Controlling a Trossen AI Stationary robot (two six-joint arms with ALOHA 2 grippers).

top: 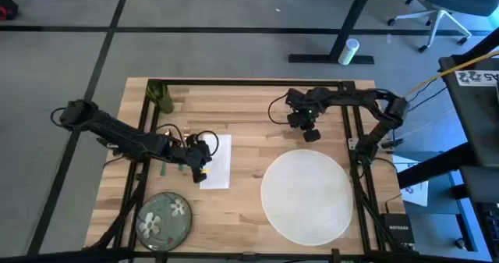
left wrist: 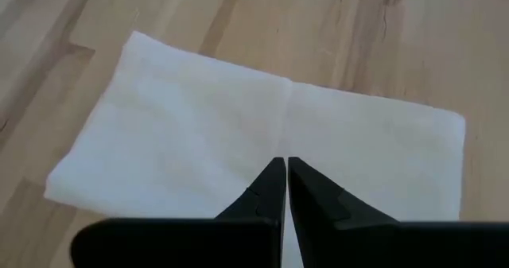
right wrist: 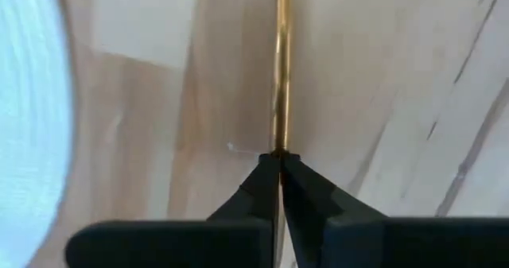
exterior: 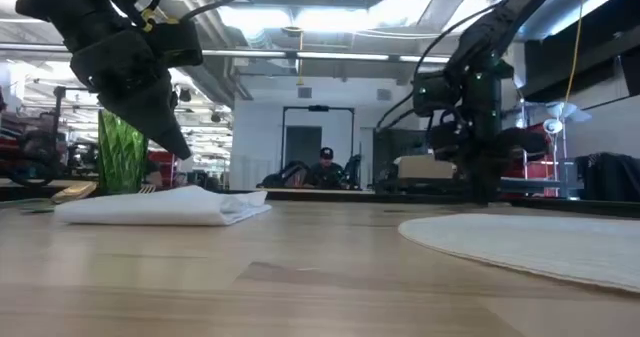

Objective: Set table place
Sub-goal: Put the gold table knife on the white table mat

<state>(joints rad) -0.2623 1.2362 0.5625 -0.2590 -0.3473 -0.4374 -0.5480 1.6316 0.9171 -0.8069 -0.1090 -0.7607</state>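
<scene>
Two grippers at work on the table [top: 242,122], both with jaws together.

Left gripper [left wrist: 285,166], closed and empty, hovers over the white napkin [left wrist: 238,141], beside the placemat [top: 306,194]. Right gripper [right wrist: 278,158] clamps the gold utensil [right wrist: 281,69] just beyond the placemat. Plate [top: 164,218] lies to the front left of the napkin, green cup [top: 162,97] beyond it.

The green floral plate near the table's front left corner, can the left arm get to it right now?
Probably yes. The green floral plate lies uncovered beside the left arm, nothing on or around it. The left hand hangs shut over the folded white napkin, apparently holding nothing.
</scene>
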